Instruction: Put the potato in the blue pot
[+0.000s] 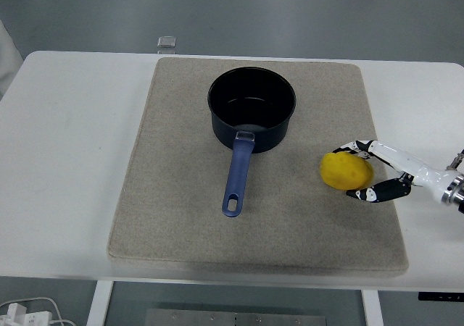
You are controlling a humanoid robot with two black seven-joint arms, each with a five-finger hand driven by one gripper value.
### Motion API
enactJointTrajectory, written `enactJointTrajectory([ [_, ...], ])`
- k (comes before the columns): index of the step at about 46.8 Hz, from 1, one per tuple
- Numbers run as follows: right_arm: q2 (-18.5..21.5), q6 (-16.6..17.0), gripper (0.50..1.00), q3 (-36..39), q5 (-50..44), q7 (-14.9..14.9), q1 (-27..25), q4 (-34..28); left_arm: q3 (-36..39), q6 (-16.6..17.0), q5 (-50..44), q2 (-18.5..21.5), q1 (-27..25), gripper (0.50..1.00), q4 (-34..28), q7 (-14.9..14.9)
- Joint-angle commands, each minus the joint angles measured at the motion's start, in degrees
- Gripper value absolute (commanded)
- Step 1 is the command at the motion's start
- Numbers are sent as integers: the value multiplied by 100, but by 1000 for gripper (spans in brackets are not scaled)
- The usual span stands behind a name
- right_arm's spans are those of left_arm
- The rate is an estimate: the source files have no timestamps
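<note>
A yellow potato (346,171) is at the right side of the beige mat (174,195). My right hand (362,172) reaches in from the right edge, its fingers curled around the potato from above and below. The blue pot (252,108) stands upright at the mat's upper middle, nothing inside, its long blue handle (238,175) pointing toward the near edge. The potato is to the pot's lower right, apart from it. My left hand does not show.
The mat lies on a white table (65,145). A small clear object (167,43) sits at the table's far edge. A bit of white cloth (6,51) shows at the left edge. Cables (29,313) lie on the floor at bottom left.
</note>
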Motion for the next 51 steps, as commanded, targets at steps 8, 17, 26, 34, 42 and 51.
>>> enactJointTrajectory([
  [8,-15,0,500,18,0,1,0,-8,0,0,1,0,0,1000,0,0],
  [17,-68,192,500,27,18,10,211,-140,0,0,1,0,0,1000,0,0],
  [26,-243,702,500,141,395,63,597,-518,0,0,1,0,0,1000,0,0],
  [34,-446,1212,500,553,501,63,844,-773,0,0,1,0,0,1000,0,0],
  [42,-507,1687,500,1002,510,45,1002,-1185,0,0,1,0,0,1000,0,0],
  [51,-498,1925,500,1125,510,28,1151,-1379,0,0,1,0,0,1000,0,0],
])
